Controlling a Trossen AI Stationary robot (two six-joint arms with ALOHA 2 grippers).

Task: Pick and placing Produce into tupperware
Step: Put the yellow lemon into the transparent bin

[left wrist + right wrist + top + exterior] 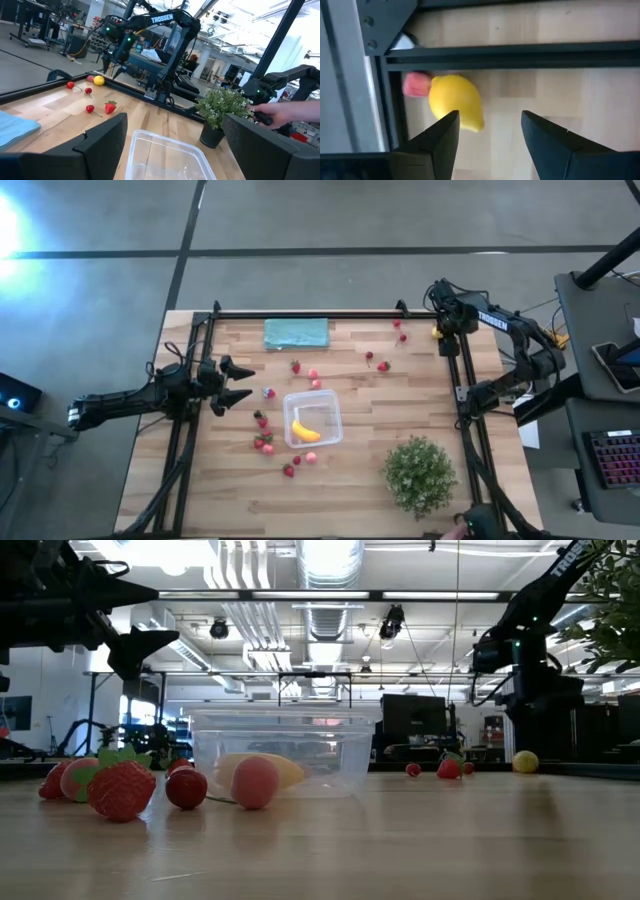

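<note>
A: Where is everything sitting relative to the tupperware (313, 418)?

B: The tupperware is resting mid-counter (420, 400) with the banana (305, 431) already lying inside it. Strawberries (264, 444) are lying scattered around it, some just beside its wall, others farther off. The lemon (456, 101) is lying well apart from it, at the counter's far corner by the frame rail (520, 54).

A: And the claws?

B: The left claw (237, 381) is hovering beside the tupperware, jaws spread wide, holding nothing. The right claw (489, 131) is hanging just over the lemon, jaws partly open and empty, with the lemon sitting off to one finger's side rather than between them.

A: How is the lemon going to handle?

B: Probably light and firm, with a smooth rounded skin, so it is likely slippery and apt to roll. I'd be taking it across its narrow middle. There is something pink (416, 84) touching it, possibly another fruit; the view is too blurred to say.
</note>
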